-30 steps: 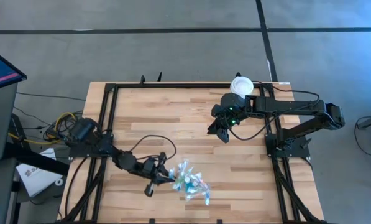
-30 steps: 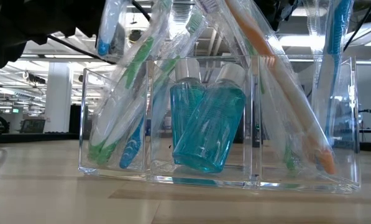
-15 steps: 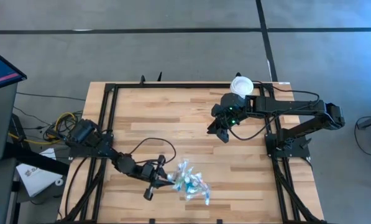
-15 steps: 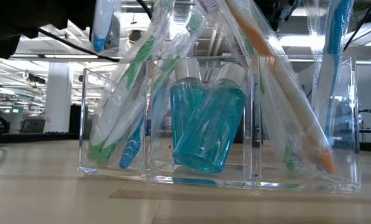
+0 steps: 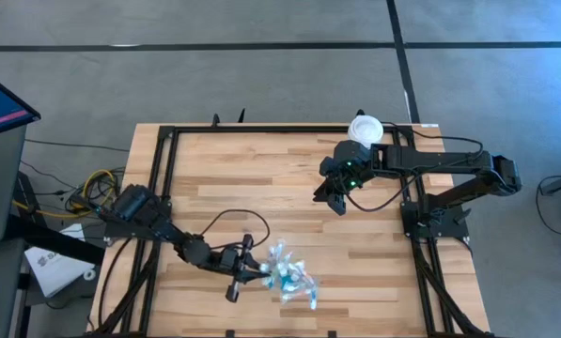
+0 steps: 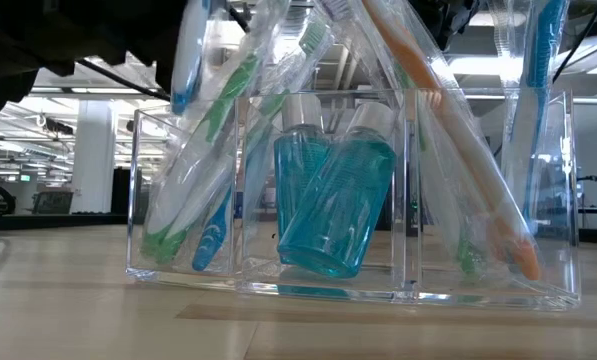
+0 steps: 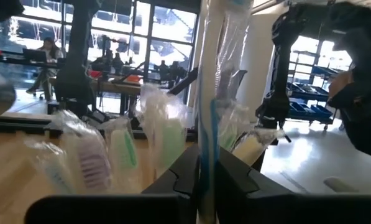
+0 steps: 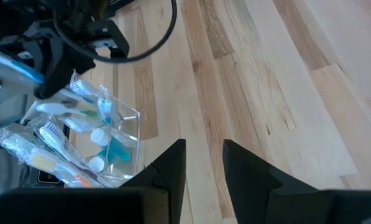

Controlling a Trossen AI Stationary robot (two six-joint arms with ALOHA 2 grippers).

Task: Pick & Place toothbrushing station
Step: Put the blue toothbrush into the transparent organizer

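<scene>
A small clear plastic tray with divided compartments (image 6: 398, 270) is sitting on the pale wooden slatted table (image 5: 261, 169), near the table's front edge and about midway across in the high view. It is bristling with slim toothbrushes in crinkly clear wrappers: a green-handled toothbrush (image 6: 193, 150) and a blue-handled toothbrush (image 6: 216, 235) are leaning together in one end compartment, an orange-handled toothbrush (image 6: 458, 140) is slanting across the other side, and two short teal tubes with silver-white caps (image 6: 333, 195) are tilting against each other in the middle compartment. The left gripper (image 5: 245, 270) is hovering just beside the tray's left end, its dark fingers (image 7: 188, 177) pinching nearly closed on a wrapped toothbrush with a blue stripe (image 7: 211, 124), which is standing upright between them (its lower end is hidden, so whether it is touching the tray cannot be told). The right gripper (image 8: 202, 158) is waiting well apart, over the far right part of the table, its fingers standing partly spread with nothing between them. A white round tub (image 5: 365, 128) is sitting at the table's far edge, near the right arm.
</scene>
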